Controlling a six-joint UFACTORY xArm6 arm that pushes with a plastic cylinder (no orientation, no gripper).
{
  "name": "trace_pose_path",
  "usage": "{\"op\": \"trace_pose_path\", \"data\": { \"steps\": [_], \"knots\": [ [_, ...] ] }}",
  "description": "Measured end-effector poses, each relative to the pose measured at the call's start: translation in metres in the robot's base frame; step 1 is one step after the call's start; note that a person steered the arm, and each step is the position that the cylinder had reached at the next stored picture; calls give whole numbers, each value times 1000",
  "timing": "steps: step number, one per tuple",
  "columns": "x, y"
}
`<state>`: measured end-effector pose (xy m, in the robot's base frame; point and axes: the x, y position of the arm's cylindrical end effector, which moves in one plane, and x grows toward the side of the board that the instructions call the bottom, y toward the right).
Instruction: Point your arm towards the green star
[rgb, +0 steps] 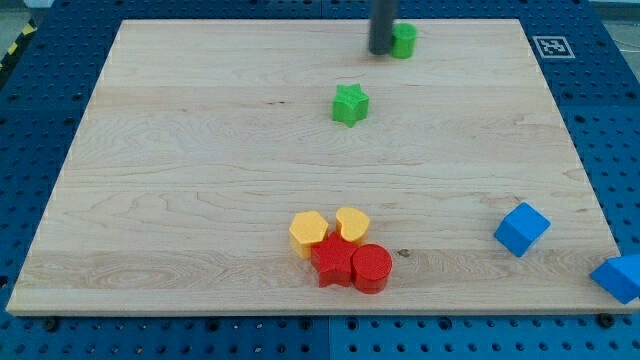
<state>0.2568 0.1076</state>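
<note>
The green star (350, 104) lies on the wooden board (180, 180) a little above the view's middle. My tip (381, 50) is the lower end of a dark rod coming down from the view's top. It stands above and slightly right of the star, a short gap away. It is right against the left side of a second green block (404, 40), whose shape is partly hidden by the rod.
A yellow hexagon (308, 232), a yellow heart (352, 223), a red star (333, 262) and a red cylinder (372, 267) cluster at the view's bottom middle. A blue cube (522, 228) and another blue block (619, 277) sit at the bottom right. A marker tag (552, 46) is at the top right.
</note>
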Motion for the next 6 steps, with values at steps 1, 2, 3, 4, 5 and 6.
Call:
{"op": "trace_pose_path", "data": {
  "steps": [1,2,3,4,5,6],
  "knots": [
    [0,49],
    [0,52],
    [-2,81],
    [-3,99],
    [-3,64],
    [-3,-15]
  ]
}}
